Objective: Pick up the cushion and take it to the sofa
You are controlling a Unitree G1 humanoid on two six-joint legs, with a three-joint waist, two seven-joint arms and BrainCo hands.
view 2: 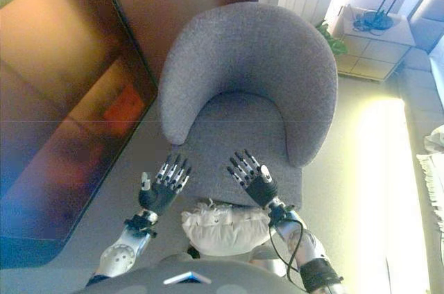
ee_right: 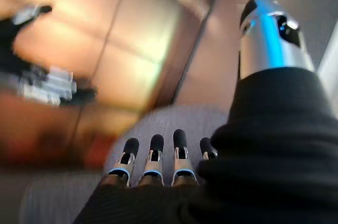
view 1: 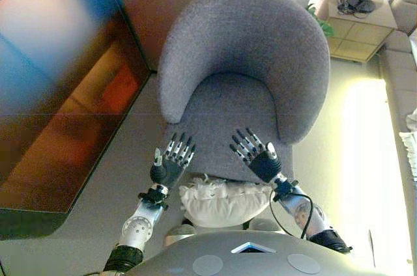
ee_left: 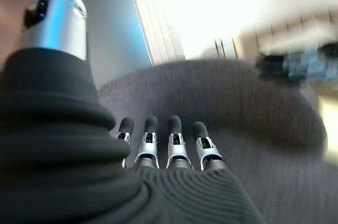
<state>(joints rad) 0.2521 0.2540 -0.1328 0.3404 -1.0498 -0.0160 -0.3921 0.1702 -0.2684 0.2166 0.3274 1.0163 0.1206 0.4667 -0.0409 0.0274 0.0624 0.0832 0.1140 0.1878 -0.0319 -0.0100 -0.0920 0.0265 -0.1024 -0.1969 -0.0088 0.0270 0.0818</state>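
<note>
A white frilled cushion (view 1: 221, 201) lies at the front edge of the grey armchair seat (view 1: 228, 103), close to me and just clear of my body. My left hand (view 1: 168, 168) hovers open over the seat's front left corner, just left of the cushion. My right hand (view 1: 260, 159) hovers open above the cushion's far right side, fingers straight toward the chair back. Neither hand holds anything. Each wrist view shows straight fingers (ee_left: 174, 147) (ee_right: 156, 155) over grey fabric.
A dark glossy cabinet (view 1: 58, 87) stands along the left. A pale side unit (view 1: 361, 28) with a lamp base sits at the back right. A light sofa edge (view 1: 404, 94) runs down the right, with bare floor between it and the chair.
</note>
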